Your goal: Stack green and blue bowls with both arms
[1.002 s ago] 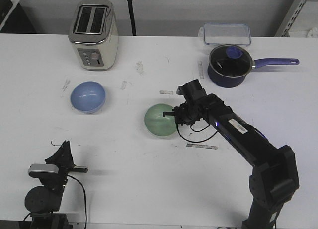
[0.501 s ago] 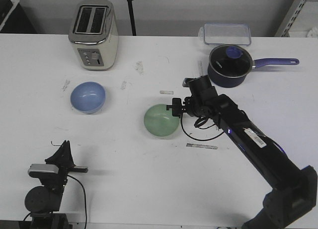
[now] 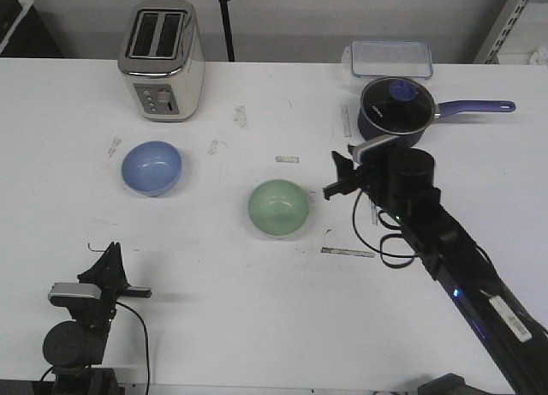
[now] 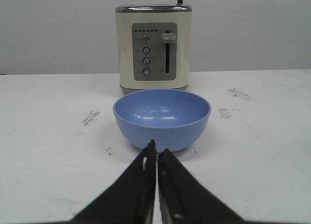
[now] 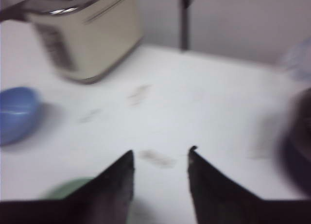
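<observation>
Progress: 0 of 1 stacking done; the 2 bowls sat apart on the counter (image 3: 223,275), neither held. Judged: grasp, carry and nesting all remained.
Right pincer (image 3: 341,177): fingers apart, clamped on nothing, raised.
Green bowl (image 3: 278,208): upright, near the right pincer, off its left tip, not touching.
Left pincer (image 4: 156,151): fingers together, empty.
Blue bowl (image 4: 162,118): upright, just ahead of the left pincer, before the toaster (image 4: 153,47).

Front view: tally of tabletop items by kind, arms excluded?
Bowls: 2, blue bowl and green bowl
Toaster: 1
Lidded saucepan: 1
Clear lidded container: 1
Total: 5
</observation>
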